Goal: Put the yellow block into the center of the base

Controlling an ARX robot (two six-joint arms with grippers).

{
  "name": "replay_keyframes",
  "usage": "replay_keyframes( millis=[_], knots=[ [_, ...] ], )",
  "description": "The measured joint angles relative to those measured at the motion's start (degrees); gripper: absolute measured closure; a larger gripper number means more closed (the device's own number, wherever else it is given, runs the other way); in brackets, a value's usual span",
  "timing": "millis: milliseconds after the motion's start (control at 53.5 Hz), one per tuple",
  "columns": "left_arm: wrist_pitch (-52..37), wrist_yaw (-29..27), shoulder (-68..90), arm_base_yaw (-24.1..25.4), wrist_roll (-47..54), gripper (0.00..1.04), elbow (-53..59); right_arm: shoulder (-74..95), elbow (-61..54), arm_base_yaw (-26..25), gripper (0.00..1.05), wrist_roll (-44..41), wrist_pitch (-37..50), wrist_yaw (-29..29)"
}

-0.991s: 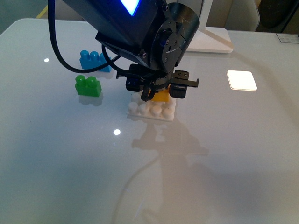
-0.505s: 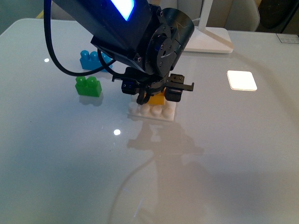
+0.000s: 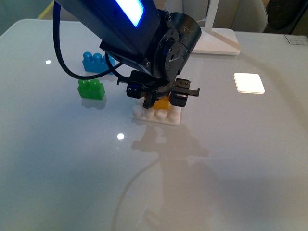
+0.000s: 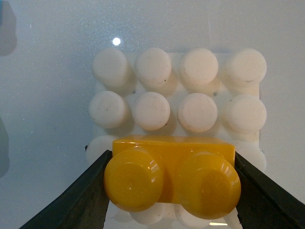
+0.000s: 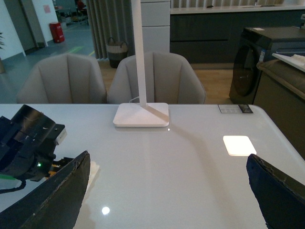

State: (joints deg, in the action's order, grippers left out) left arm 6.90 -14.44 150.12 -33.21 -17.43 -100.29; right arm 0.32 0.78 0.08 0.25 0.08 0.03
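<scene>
The yellow block (image 4: 174,174) sits between the two black fingers of my left gripper (image 4: 172,179), which is shut on it. It hangs just over the white studded base (image 4: 178,90), above the base's middle. In the front view the left gripper (image 3: 162,97) holds the yellow block (image 3: 162,103) low over the base (image 3: 158,115) at the table's middle. My right gripper (image 5: 167,191) is open and empty, off to the side, facing the lamp.
A green two-stud brick (image 3: 91,88) and a blue brick (image 3: 96,62) lie left of the base. A white lamp foot (image 3: 216,41) stands at the back. A bright light patch (image 3: 249,82) lies on the table to the right.
My left gripper has moved slightly left and down with the yellow block, closer onto the base. The other bricks have not moved.
</scene>
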Motion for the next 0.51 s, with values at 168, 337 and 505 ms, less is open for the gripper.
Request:
replay_keyframes(
  millis=[168,337,505],
  knots=[
    [0.11,-0.07,0.07,-0.07,0.0,0.42,-0.04,0.0,0.0,0.02,0.09,0.0,0.02,0.0],
    [0.09,-0.17,0.22,-0.11,0.0,0.42,-0.04,0.0,0.0,0.0,0.09,0.02,0.02,0.0],
    [-0.07,-0.2,0.63,-0.11,0.0,0.42,-0.07,0.0,0.0,0.0,0.09,0.0,0.02,0.0]
  ],
)
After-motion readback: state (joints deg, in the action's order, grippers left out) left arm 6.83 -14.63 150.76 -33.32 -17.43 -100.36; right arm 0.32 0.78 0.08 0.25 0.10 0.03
